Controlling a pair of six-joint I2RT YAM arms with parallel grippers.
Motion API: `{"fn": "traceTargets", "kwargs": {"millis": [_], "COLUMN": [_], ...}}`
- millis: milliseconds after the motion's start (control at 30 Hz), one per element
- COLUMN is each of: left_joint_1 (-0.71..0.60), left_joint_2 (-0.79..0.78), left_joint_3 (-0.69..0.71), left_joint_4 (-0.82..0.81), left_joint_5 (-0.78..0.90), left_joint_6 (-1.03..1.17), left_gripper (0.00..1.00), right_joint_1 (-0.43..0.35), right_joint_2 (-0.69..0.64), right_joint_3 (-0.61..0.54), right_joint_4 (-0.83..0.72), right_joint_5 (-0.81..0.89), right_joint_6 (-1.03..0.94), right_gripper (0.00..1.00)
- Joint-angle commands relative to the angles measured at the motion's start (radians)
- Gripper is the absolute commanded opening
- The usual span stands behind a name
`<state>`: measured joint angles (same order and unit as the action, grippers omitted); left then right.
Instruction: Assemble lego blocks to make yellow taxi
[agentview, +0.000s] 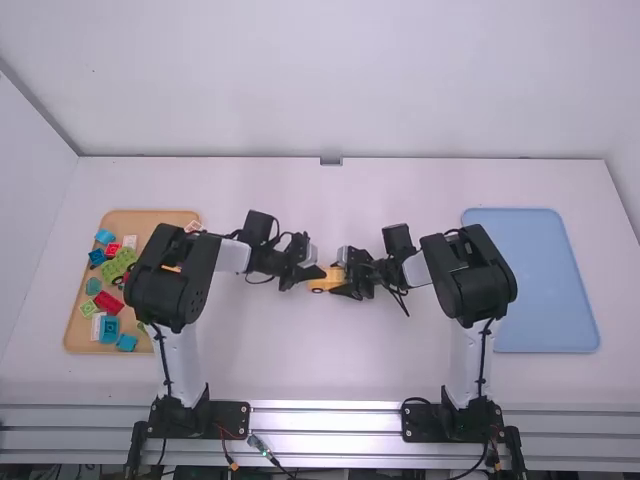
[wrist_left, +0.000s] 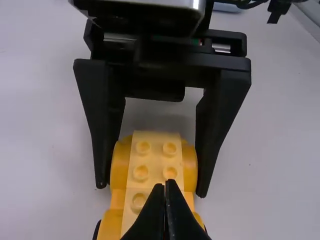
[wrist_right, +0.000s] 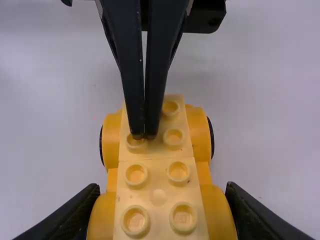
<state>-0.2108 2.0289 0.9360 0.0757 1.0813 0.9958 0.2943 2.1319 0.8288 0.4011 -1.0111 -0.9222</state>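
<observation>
The car (agentview: 330, 280) sat just below the high view's middle. Your right gripper (wrist_right: 163, 188) clasped its rounded sides (wrist_right: 216, 215), the sound hold; your left gripper (wrist_right: 144, 136), closed and empty, was at its studs (wrist_right: 183, 218). It was probably light, stiff and slick, its seams apt to pop.

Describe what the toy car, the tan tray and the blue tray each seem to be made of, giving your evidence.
Toy car: hard plastic, smooth; moulded round studs and even yellow colour.
Tan tray: perhaps wood, fairly matte; light-brown colour, but no grain is visible.
Blue tray: probably plastic, matte; uniform colour and rounded corners.
</observation>
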Motion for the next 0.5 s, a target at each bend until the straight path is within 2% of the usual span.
{"fn": "traceTargets", "kwargs": {"millis": [0, 167, 233, 400, 433, 467], "left_joint_1": [-0.009, 0.007, 0.029, 0.081, 0.092, 0.106], "left_joint_2": [0.067, 0.039, -0.014, -0.134, -0.154, -0.169], "left_joint_3": [-0.005, 0.044, 0.103, 0.239, 0.272, 0.320], "left_joint_4": [-0.041, -0.117, -0.224, -0.385, -0.422, -0.473], "left_joint_5": [-0.208, -0.130, -0.056, -0.024, -0.027, -0.027], "left_joint_6": [0.023, 0.055, 0.134, 0.195, 0.181, 0.143], "left_gripper": [0.02, 0.02, 0.02, 0.02, 0.11, 0.36], "right_joint_1": [0.014, 0.013, 0.013, 0.013, 0.013, 0.014], "right_joint_2": [0.019, 0.019, 0.019, 0.019, 0.019, 0.019], "right_joint_3": [-0.010, -0.010, -0.010, -0.010, -0.010, -0.010], "right_joint_4": [0.002, 0.004, 0.001, -0.002, 0.002, 0.006], "right_joint_5": [0.017, 0.018, 0.018, 0.025, 0.024, 0.024], "right_joint_6": [-0.018, -0.018, -0.018, -0.018, -0.018, -0.018], "right_gripper": [0.57, 0.56, 0.57, 0.57, 0.57, 0.57]}}
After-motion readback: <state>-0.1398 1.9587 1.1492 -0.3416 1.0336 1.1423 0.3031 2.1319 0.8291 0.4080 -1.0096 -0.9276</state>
